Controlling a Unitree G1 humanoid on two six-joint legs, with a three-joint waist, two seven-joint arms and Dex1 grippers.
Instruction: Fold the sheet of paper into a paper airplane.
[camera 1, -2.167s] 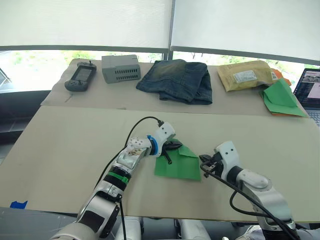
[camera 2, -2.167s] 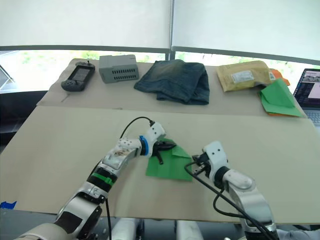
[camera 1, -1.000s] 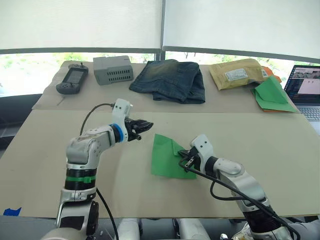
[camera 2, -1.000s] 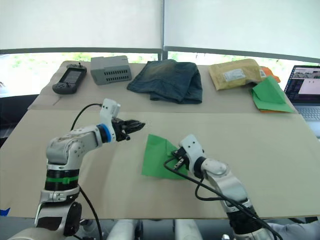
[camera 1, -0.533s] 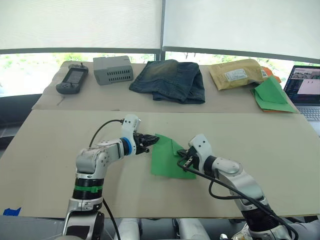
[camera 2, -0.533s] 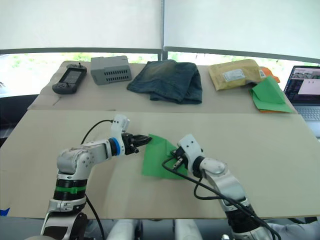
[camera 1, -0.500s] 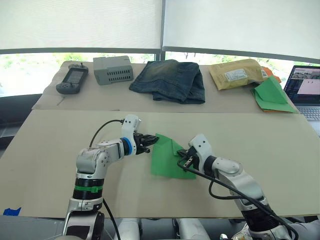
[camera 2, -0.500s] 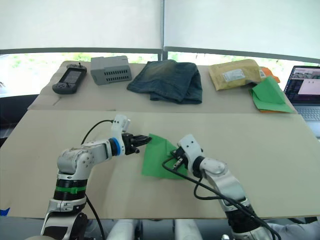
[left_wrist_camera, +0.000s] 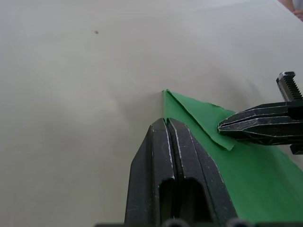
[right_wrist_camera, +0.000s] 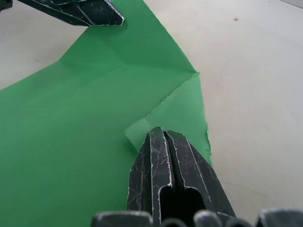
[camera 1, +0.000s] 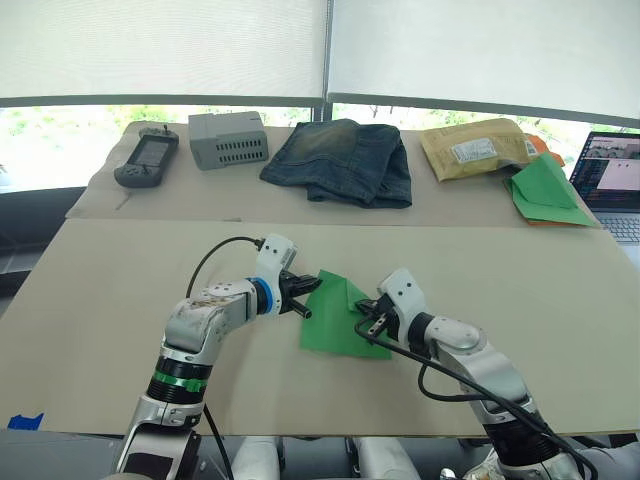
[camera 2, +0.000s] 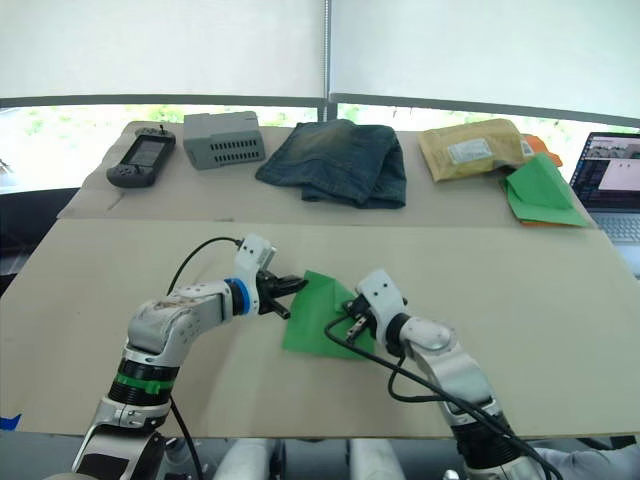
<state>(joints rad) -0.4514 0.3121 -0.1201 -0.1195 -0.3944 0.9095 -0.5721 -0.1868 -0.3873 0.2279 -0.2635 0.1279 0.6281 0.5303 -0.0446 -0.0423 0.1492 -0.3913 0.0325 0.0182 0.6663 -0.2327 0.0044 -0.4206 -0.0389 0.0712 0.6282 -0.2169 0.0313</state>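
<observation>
The sheet of paper is bright green and lies on the tan table, with its far left corner lifted and its far right corner folded over into a small flap. My left gripper is shut, its tips holding the sheet's far left corner up off the table. On the right side, my right gripper is also shut, and its tips press on the edge of the flap. The paper airplane is out of view.
On the back table lie a handheld console, a grey box, folded jeans, a padded envelope and a green paper heap with an orange sheet. A laptop sits at far right.
My left gripper has moved a little left and up, to the sheet's far left corner. The right gripper has stayed on the flap.
</observation>
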